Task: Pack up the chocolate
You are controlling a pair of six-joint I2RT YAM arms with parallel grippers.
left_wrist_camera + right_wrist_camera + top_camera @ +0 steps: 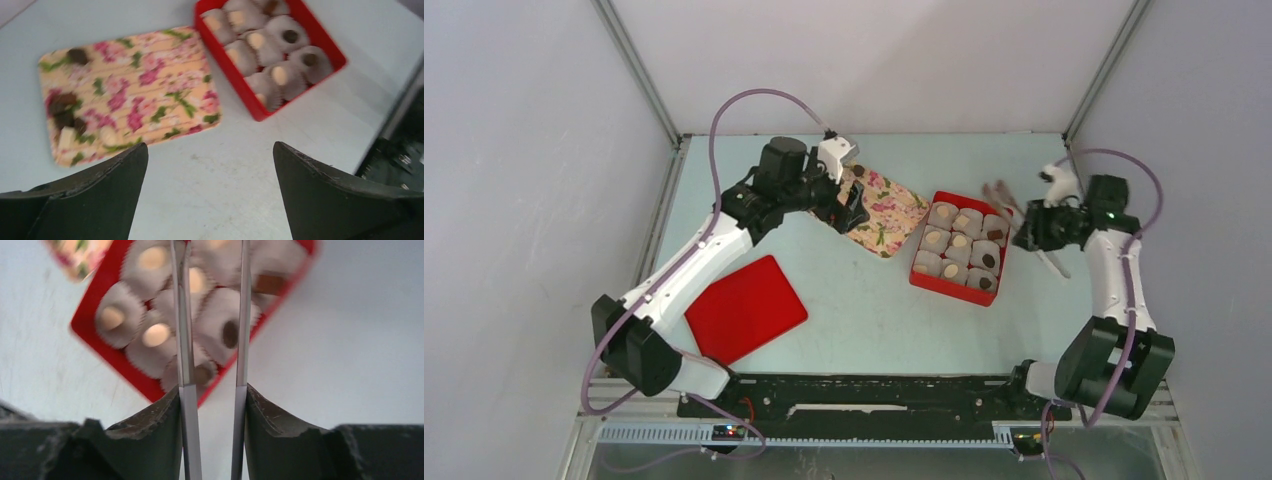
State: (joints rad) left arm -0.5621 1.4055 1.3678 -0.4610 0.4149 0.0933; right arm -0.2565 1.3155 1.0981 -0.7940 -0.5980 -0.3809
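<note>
Chocolate lumps lie on a floral tray [886, 213]: dark ones [64, 107] and two pale ones [107, 134] at its left end. More chocolate sits in white paper cups in a red box [917, 268], some pale [156, 335], some dark [230, 333]. My left gripper [849, 205] is open and empty, high over the table beside the tray [130, 85], as the left wrist view [210, 165] shows. My right gripper [1029, 230] is shut on metal tongs [182, 340], whose two arms stand apart over the box [115, 365]. The tong tips are out of the wrist view.
A flat red lid [744, 308] lies at the front left by the left arm. The box [235, 85] stands just right of the tray. White walls close in the back and sides. A black rail runs along the near edge [874, 395].
</note>
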